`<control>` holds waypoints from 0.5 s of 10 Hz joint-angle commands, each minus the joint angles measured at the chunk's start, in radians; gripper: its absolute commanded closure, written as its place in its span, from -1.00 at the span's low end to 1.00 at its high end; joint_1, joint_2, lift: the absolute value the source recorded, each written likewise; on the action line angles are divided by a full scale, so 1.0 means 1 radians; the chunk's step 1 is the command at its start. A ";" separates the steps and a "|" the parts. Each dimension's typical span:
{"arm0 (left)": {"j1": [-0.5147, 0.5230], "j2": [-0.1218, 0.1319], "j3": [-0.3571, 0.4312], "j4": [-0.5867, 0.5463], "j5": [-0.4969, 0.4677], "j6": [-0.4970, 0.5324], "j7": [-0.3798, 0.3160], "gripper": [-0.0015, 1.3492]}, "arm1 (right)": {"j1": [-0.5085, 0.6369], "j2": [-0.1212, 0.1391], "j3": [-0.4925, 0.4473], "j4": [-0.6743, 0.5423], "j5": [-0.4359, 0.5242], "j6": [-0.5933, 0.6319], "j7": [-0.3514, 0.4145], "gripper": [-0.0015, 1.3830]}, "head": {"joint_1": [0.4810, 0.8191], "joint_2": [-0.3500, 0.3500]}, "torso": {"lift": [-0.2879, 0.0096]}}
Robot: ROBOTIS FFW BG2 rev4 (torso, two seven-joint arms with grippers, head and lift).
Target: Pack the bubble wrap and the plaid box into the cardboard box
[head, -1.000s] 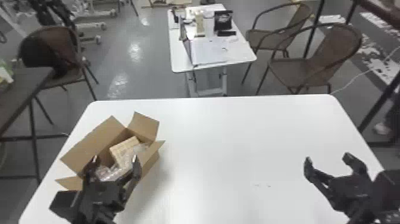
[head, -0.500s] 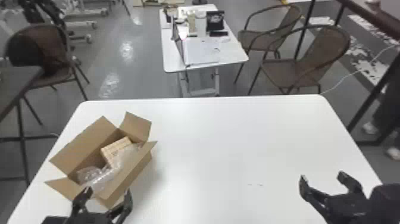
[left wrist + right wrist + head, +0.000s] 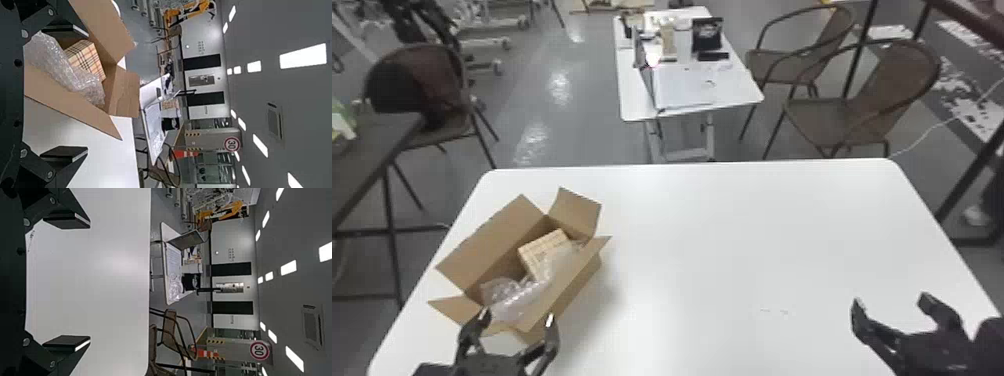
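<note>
In the head view my left gripper (image 3: 516, 320) is open at the near end of the cardboard box (image 3: 487, 245), whose flaps stand spread. Inside the box lie the plaid box (image 3: 544, 247) and, partly over it, the clear bubble wrap (image 3: 519, 297). The left wrist view has the open left gripper (image 3: 64, 94) by the cardboard box (image 3: 123, 92), with the bubble wrap (image 3: 62, 68) against the plaid box (image 3: 86, 58). My right gripper (image 3: 889, 302) stands open over the table's right part; in the right wrist view the gripper (image 3: 66, 282) has nothing between its fingers.
The white table (image 3: 732, 240) carries the cardboard box on its left side. Beyond its far edge stand a smaller white table (image 3: 687, 90) with papers and small items, and brown chairs (image 3: 892, 95). A dark table (image 3: 362, 150) is off to the left.
The head view has shifted a little, moving the whole scene right. My left gripper sits lower in it, farther back from the cardboard box. Both grippers stay open; box contents look unchanged.
</note>
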 commanded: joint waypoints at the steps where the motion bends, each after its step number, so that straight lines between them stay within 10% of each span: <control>1: 0.001 -0.003 -0.003 0.000 0.004 -0.002 0.004 -0.61 | 0.000 0.000 0.000 -0.001 0.001 -0.001 0.000 -0.64 | 0.27 0.30 | 0.82; 5: -0.007 -0.003 -0.002 0.003 -0.010 -0.025 0.007 -0.61 | -0.002 0.032 0.003 -0.027 0.078 -0.001 -0.001 -0.64 | 0.27 0.29 | 0.82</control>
